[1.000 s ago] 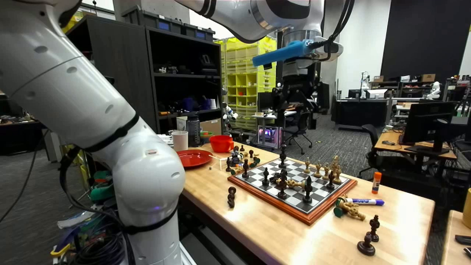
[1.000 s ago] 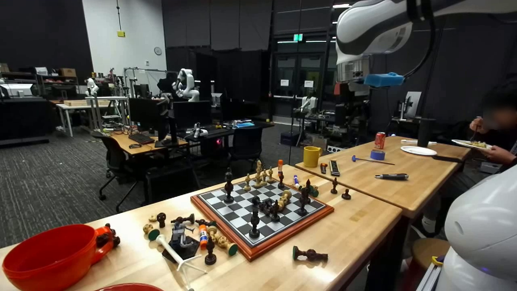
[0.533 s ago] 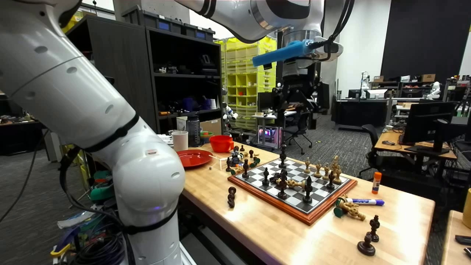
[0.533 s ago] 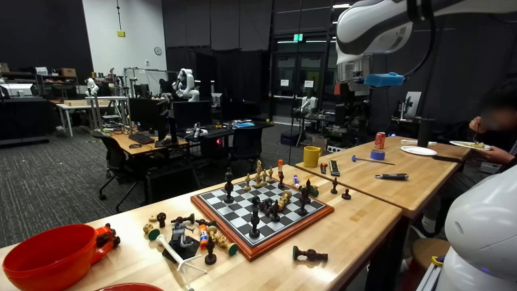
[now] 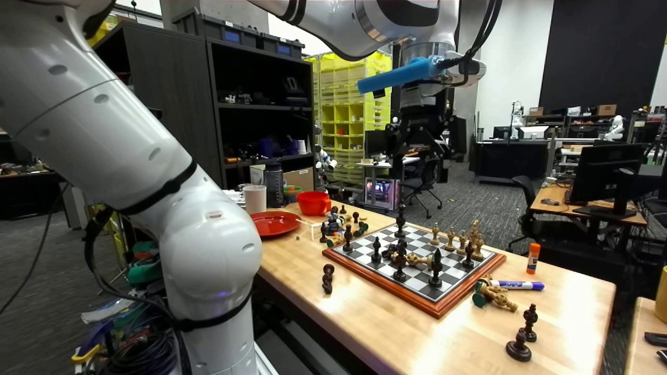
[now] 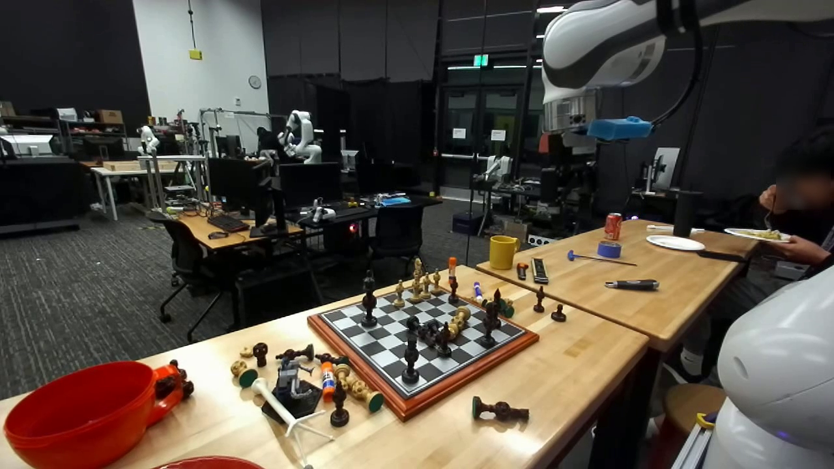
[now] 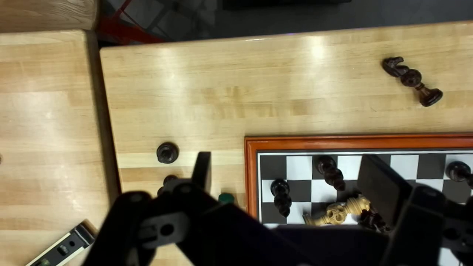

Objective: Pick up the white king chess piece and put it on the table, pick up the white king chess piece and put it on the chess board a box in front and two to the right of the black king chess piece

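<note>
1. Left of centre in an exterior view, a tall dark piece [image 6: 369, 303], perhaps the black king, is standing on the board [image 6: 472, 369].
2. Right of it, a light piece [image 6: 460, 322] is lying on its side; it may be the white king, but I cannot tell.
3. Upper right of centre in an exterior view, the claw [image 5: 420, 174] is hanging well above the table [image 5: 375, 328], spreading wide and holding nothing.
4. Far right, the diner [image 6: 808, 247] is shifting slightly; against a second ago, claw and pieces are showing no change, so the picking is probably waiting to begin.
</note>
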{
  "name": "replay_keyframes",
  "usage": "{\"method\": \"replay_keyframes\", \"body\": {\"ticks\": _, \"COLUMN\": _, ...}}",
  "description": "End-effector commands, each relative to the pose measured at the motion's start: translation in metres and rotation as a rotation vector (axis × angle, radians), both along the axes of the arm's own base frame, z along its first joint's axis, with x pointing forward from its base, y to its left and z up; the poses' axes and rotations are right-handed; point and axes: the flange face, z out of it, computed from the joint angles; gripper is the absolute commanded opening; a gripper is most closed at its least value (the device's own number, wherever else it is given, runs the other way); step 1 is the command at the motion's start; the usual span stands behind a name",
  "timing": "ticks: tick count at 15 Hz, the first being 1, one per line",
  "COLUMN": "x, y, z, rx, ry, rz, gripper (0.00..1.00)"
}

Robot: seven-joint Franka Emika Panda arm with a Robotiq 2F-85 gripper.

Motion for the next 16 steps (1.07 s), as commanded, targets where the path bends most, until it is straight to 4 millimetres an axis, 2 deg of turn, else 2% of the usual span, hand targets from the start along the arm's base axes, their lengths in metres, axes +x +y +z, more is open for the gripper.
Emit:
{"method": "replay_keyframes", "body": {"ticks": 1, "x": 0.000, "y": 0.000, "z": 0.001, "rx": 0.000, "ry": 0.001, "rz": 0.000, "gripper": 1.00}}
{"method": "replay_keyframes", "body": {"ticks": 2, "x": 0.000, "y": 0.000, "z": 0.001, "rx": 0.000, "ry": 0.001, "rz": 0.000, "gripper": 1.00}}
{"method": "replay_keyframes", "body": {"ticks": 5, "x": 0.001, "y": 0.021, "z": 0.000, "rx": 0.011, "ry": -0.001, "rz": 0.028, "gripper": 1.00}}
{"method": "replay_keyframes", "body": {"ticks": 13, "x": 0.009, "y": 0.113, "z": -0.011, "rx": 0.018, "ry": -0.010, "rz": 0.122, "gripper": 1.00}}
{"method": "replay_keyframes", "body": {"ticks": 16, "x": 0.018, "y": 0.125, "z": -0.013, "rx": 0.011, "ry": -0.049, "rz": 0.111, "gripper": 1.00}}
